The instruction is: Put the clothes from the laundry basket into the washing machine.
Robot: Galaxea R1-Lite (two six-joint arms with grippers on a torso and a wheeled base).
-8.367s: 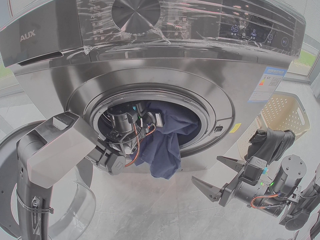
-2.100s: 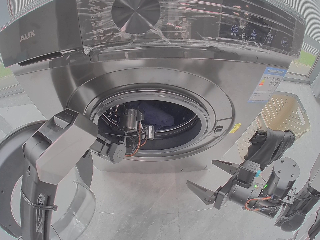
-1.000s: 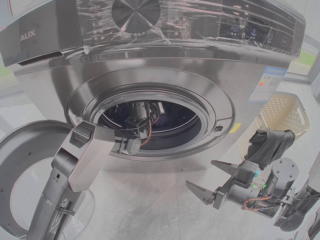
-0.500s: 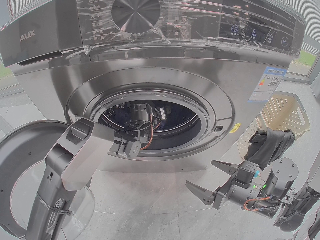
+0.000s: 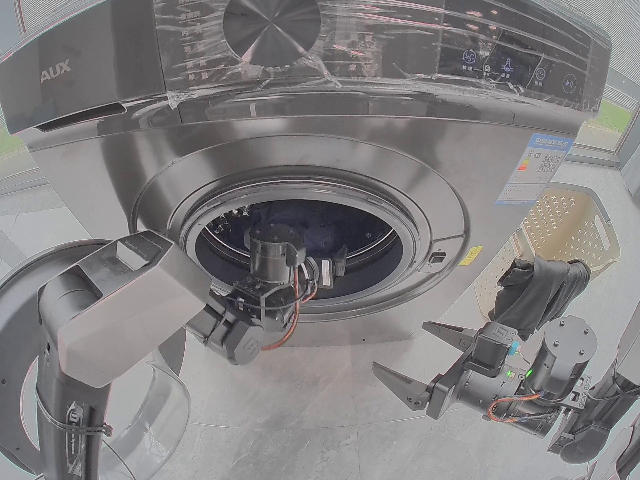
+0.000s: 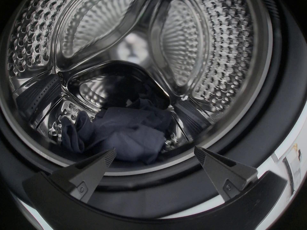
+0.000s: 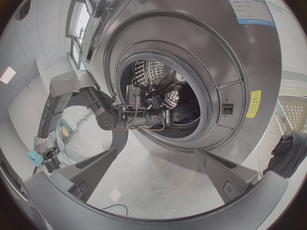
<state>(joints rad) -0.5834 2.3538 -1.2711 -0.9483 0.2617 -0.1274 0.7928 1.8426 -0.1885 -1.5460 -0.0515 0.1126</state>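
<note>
Left pincer [image 6: 153, 150] gapes empty at the drum [image 6: 192, 32] mouth, navy garment [image 6: 128, 134] beyond its tips. Right pincer [image 5: 400, 345], also open, should take the dark garment [image 5: 540, 291] beside it on the laundry basket [image 5: 580, 215] by a thick fold.

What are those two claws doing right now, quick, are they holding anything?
Left gripper: open, empty, at the washing machine door opening.
Right gripper: open, empty, above the floor.

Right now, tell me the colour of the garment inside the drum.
The garment is dark navy; left wrist view shows it best.
</note>
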